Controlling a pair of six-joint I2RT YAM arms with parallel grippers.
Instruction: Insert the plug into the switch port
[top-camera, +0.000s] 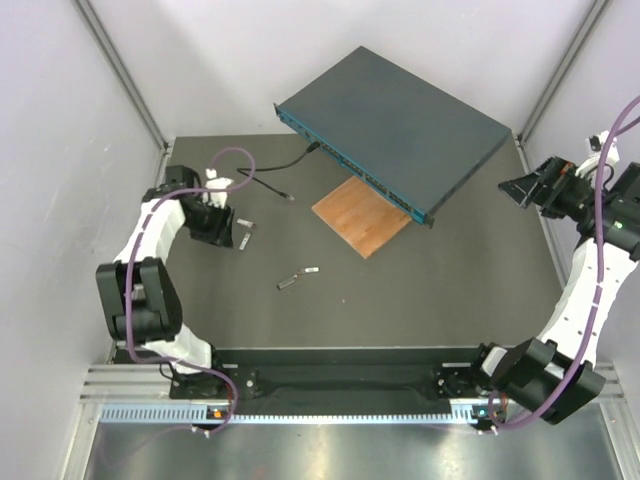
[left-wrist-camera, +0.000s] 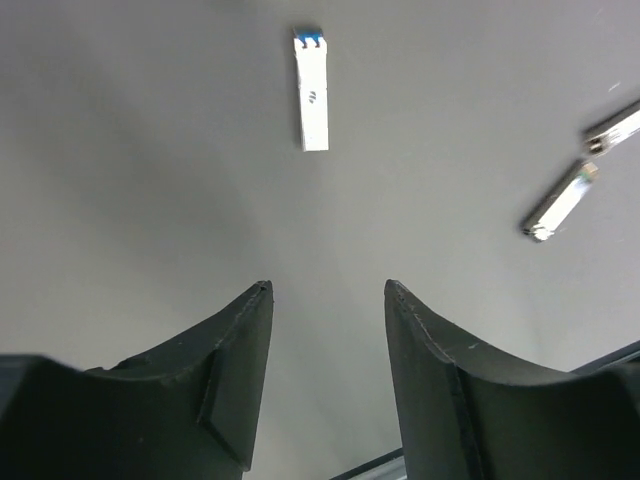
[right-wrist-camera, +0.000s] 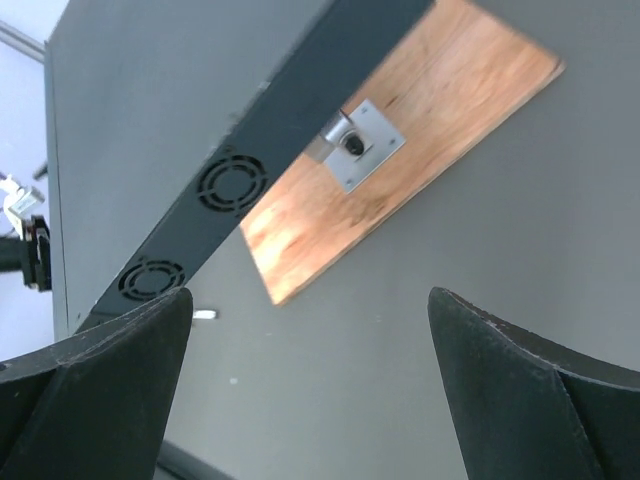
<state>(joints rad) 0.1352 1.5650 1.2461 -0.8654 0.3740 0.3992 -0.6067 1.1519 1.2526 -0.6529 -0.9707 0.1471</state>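
**Handling.** The plug (top-camera: 291, 199) is judged light and rigid, a small moulded body, probably fragile at any latch tab. Its cable (top-camera: 262, 183) is thin and pliant; expect it to trail and to spring back slightly when lifted. Take hold across the flat sides of the connector body, just behind the tip. Do not grip the cable, since the plug would then swing and lose alignment with the switch port (top-camera: 350, 166).

**Appearance and location.** The plug is a small pale tip on a thin black cable. It lies on the worktop (top-camera: 450, 290), left of the wooden board (top-camera: 362, 215) and near the teal front face of the switch (top-camera: 400, 120). The cable bends in a V; its other end reaches the teal face, and whether that end is seated cannot be told. Single ports are too small to tell apart.

**End effectors.** The left end effector (top-camera: 240, 237) hovers over loose grey pieces (left-wrist-camera: 311, 90), its fingers parted and empty. The right end effector (right-wrist-camera: 310, 295) stands at the right edge of the worktop, spread wide, holding nothing.
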